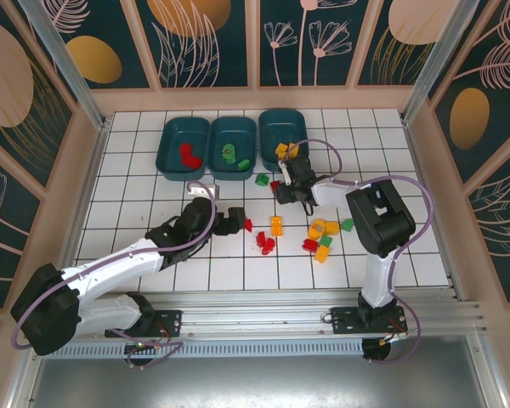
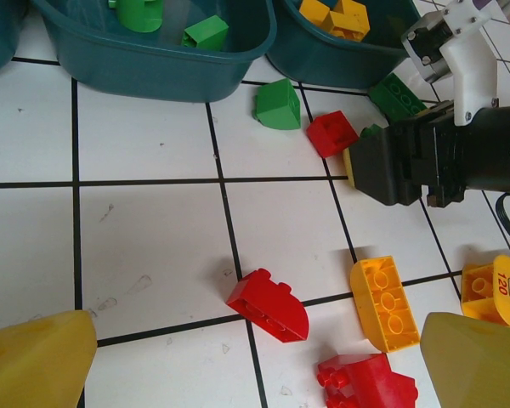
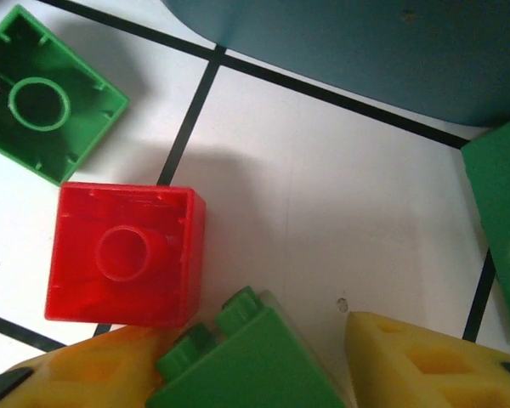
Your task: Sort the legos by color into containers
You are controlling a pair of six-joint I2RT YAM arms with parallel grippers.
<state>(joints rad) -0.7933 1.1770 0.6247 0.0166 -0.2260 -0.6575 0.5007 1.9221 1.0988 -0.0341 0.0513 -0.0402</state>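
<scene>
Right gripper straddles green lego, studs tilted toward upper left

The counter is tiled in white with thin black lines. The three containers are coloured dark teal. The legos are seen in red, green and yellow-orange. The walls are painted dark blue with pale pink leaves and golden ovals. The arms are finished in black and white.
</scene>
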